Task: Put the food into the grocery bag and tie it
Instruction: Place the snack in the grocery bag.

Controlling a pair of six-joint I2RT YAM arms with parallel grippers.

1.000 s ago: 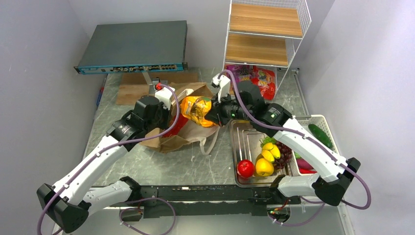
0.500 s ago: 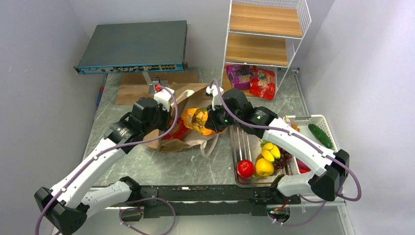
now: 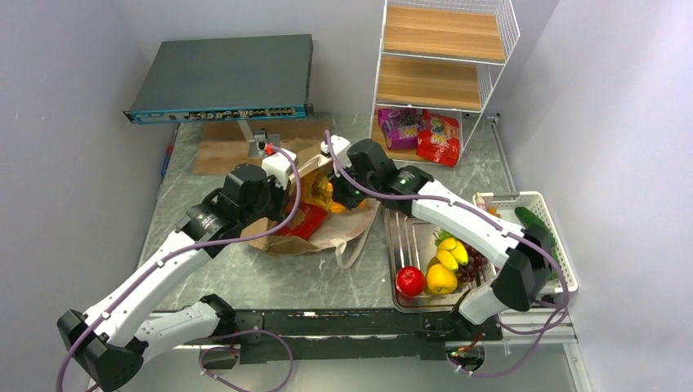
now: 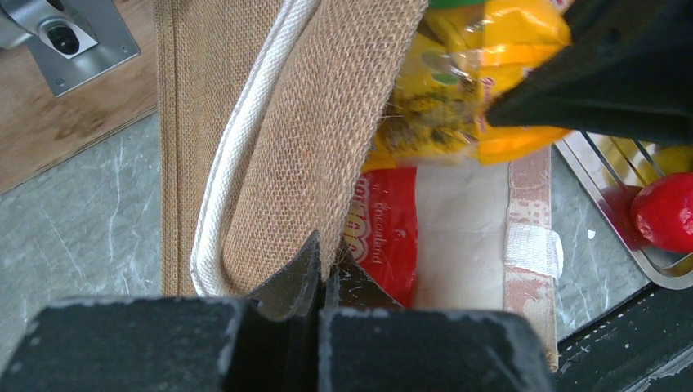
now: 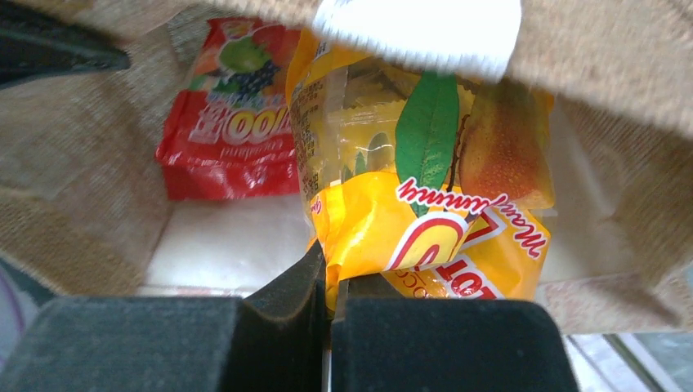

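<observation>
The brown woven grocery bag [image 3: 282, 242] lies on its side, mouth toward the right. My left gripper [image 4: 325, 269] is shut on its upper rim [image 4: 327, 122], next to a cream-white handle [image 4: 233, 163], and holds the mouth up. My right gripper [image 5: 331, 269] is shut on the top edge of an orange-yellow snack packet [image 5: 425, 237], which sits inside the bag's mouth [image 3: 323, 192]. A red snack packet [image 5: 233, 135] lies deeper in the bag on its pale lining. From above, the right gripper [image 3: 339, 192] is at the bag opening, close to the left wrist.
A steel tray [image 3: 409, 237] right of the bag holds a red apple [image 3: 410, 280], yellow fruit [image 3: 441, 278] and grapes [image 3: 472, 257]. A white basket [image 3: 539, 200] holds a cucumber [image 3: 535, 224]. Two snack packets [image 3: 421, 135] lie under the wire shelf [image 3: 441, 57]. A wooden board [image 3: 221, 147] lies behind the bag.
My right arm has moved down and carried the orange-yellow packet from above the bag into its mouth. The left gripper has kept its hold on the rim.
</observation>
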